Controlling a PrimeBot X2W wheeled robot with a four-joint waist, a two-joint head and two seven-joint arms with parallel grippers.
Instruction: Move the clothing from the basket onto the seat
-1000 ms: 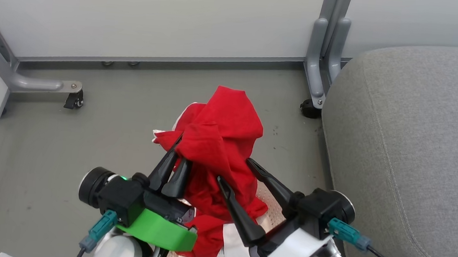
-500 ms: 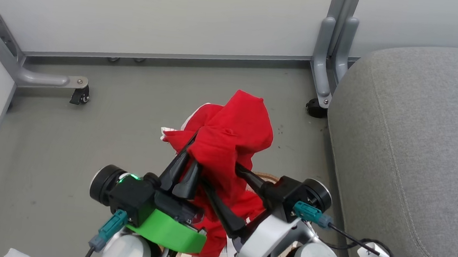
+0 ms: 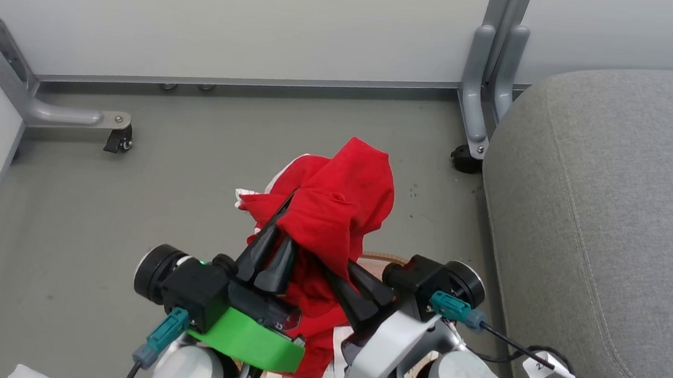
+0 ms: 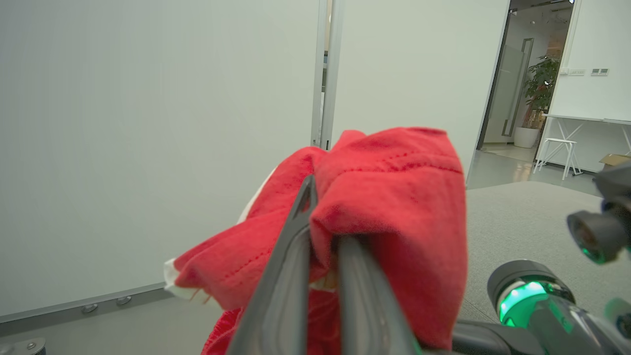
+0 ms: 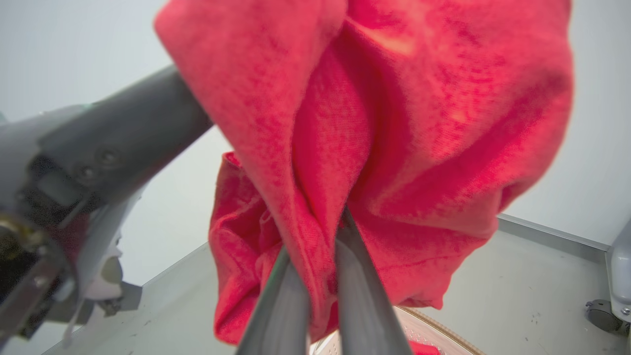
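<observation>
Left end effector (image 3: 283, 227) pinches a fold of the clothing (image 3: 345, 196) between pressed-together fingers. Just beside it, the right end effector (image 3: 342, 271) is likewise clamped on the red fabric. The clothing hangs bunched above the basket (image 3: 380, 259) on the floor (image 3: 123, 224), its lower part trailing inside. The seat (image 3: 606, 209) lies to the right, apart from the cloth.

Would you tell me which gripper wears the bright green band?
The left gripper; its green band sets it apart from the right gripper, whose bracket is white.
</observation>
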